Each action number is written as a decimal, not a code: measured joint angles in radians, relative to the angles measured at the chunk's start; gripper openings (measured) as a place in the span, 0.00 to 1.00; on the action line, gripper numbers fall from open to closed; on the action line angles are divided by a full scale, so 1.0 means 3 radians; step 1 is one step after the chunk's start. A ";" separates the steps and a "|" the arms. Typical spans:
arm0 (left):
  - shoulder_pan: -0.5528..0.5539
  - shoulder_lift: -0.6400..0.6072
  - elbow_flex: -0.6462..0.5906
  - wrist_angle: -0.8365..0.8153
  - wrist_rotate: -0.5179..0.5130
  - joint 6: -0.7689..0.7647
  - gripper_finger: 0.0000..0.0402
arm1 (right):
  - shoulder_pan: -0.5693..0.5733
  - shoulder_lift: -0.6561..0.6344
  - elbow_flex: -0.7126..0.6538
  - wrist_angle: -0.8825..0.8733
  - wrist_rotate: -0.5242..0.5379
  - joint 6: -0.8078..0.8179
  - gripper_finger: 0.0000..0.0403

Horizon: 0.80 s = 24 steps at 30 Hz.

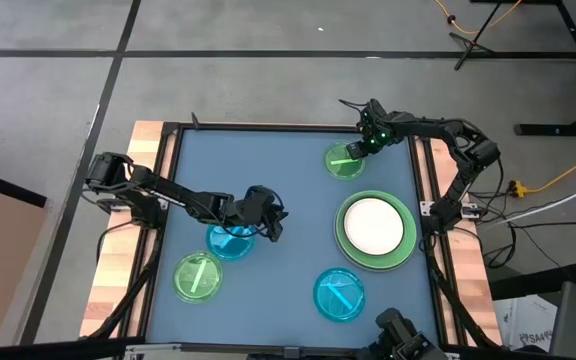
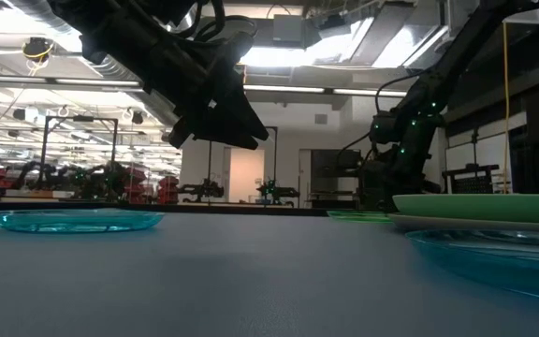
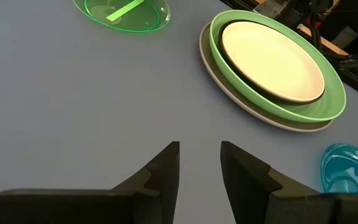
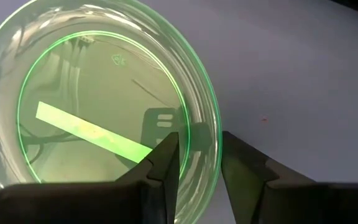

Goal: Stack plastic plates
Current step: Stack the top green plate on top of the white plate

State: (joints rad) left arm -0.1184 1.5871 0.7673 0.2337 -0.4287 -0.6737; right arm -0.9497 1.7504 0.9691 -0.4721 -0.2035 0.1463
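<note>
**Straddling the rim of the far green plate**

Hovering mid-table, the left gripper [image 1: 268,222] stands with fingers parted and empty, just beside a small blue plate [image 1: 231,241]. Further right, the right gripper [image 4: 194,163] sits at the small translucent green plate [image 4: 98,118] near the far edge, one finger inside its rim, one outside, not yet clamped. Round and flat, the plate has no long axis. The stack [image 1: 375,230] lies nearer the front, likely its destination.
</note>
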 joint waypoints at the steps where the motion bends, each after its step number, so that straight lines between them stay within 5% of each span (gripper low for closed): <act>1: 0.0001 0.0000 0.0001 0.0000 -0.0001 0.0000 0.27 | 0.0000 0.0000 0.0000 0.0000 0.0000 0.0001 0.26; 24: 0.0000 0.0000 0.0000 0.0000 0.0000 0.0001 0.27 | 0.0000 0.0000 0.0000 0.0000 0.0001 0.0014 0.24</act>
State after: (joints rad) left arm -0.1184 1.5871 0.7673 0.2337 -0.4288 -0.6735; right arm -0.9497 1.7504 0.9691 -0.4721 -0.2031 0.1505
